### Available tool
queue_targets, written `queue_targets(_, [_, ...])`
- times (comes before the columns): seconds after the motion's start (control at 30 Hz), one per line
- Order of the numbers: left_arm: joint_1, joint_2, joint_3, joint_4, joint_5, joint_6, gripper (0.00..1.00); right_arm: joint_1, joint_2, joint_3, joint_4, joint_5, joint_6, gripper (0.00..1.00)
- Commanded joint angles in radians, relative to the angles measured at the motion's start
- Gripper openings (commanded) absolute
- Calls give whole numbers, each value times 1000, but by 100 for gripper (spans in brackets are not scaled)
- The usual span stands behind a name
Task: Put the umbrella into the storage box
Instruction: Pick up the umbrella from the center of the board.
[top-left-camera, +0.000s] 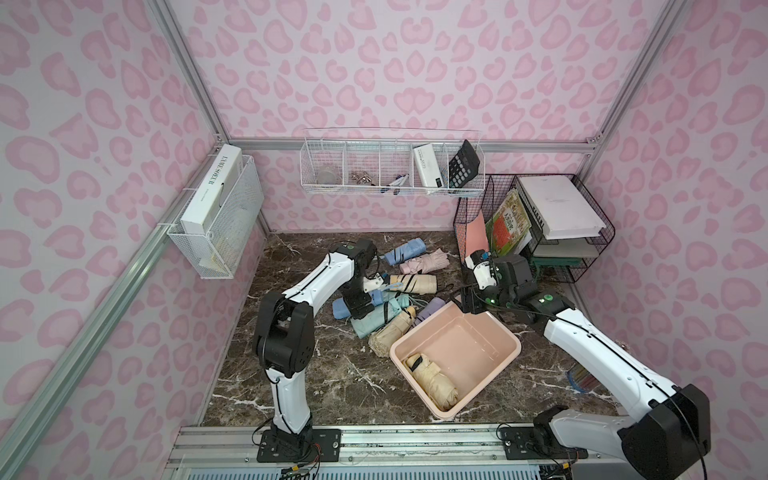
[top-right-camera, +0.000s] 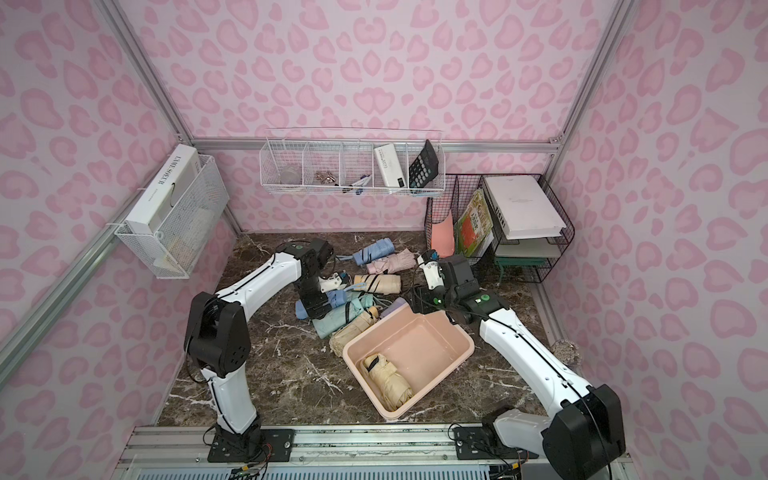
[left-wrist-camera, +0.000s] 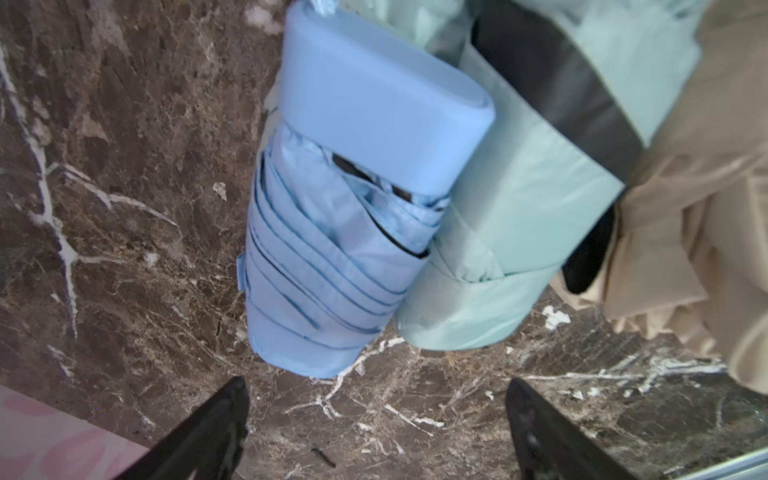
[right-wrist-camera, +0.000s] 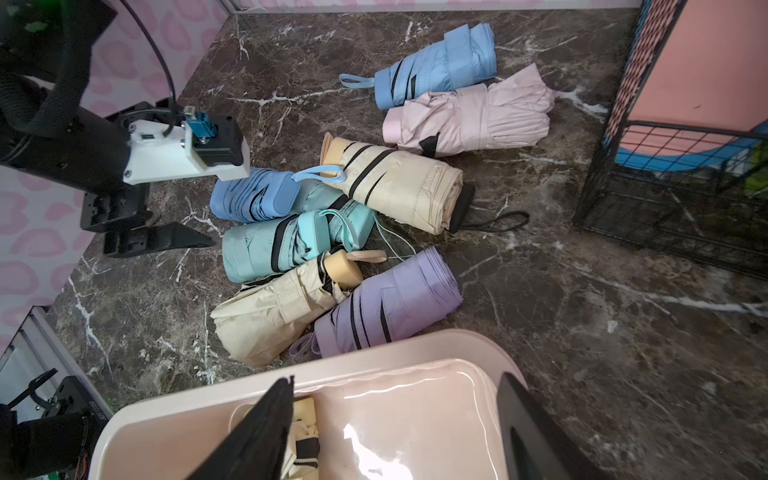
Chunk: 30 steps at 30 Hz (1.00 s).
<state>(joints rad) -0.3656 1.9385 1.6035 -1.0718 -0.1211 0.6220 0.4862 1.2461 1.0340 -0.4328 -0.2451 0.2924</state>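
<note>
**Left gripper** (left-wrist-camera: 376, 382): jaws wide apart, empty, low over the surface (left-wrist-camera: 124, 208). It points at the canopy end of the blue umbrella (left-wrist-camera: 332, 257); the tips are just short of it, not touching.

**Blue umbrella:** lies flat at the outer edge of the pile, with its flank pressed against the mint umbrella (left-wrist-camera: 498, 249). Its blocky handle faces away from the gripper.

**Right gripper** (right-wrist-camera: 395, 378): jaws apart, nothing between them. It hangs over the far rim of the box (right-wrist-camera: 374, 345), with no contact that I can see.

**Box** (top-left-camera: 457, 345): sits skewed on the near right part of the surface, just beside the pile.
- One cream umbrella (top-left-camera: 432, 376) already lies inside along a short wall; the rest of the floor is bare.
- Outside, the lilac umbrella (right-wrist-camera: 390, 303) lies at the rim. Touching or just behind it, I cannot tell.
- A second cream umbrella (right-wrist-camera: 270, 320) lies next to the lilac one.

**Step in hand, as I read it:** the left arm's approach to the blue umbrella, before the grasp.

**Next move calls for:**
- Ease forward until the jaws straddle the folded canopy across its narrow width, then close and lift straight up.
- Keep the jaw on the mint side clear. It has little room and could pinch the mint fabric or drag that umbrella along.
- The carry runs over the pile to the box, so the right gripper at the far rim may need to give way.
- The bare half of the box looks roomy enough for the blue umbrella to lie parallel to the cream one.
</note>
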Motion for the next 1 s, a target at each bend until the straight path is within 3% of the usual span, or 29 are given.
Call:
queue_targets(0.0, [17,29,27,34,9,32,96,-1,4,14,12,4,14,70])
queue_targets(0.73, [41,146,15,120,81,62,88,0,-42,-23,16,20,57,70])
queue_targets(0.97, [43,137,8,130,99,59,68,0,-42,-25,27,14,70,70])
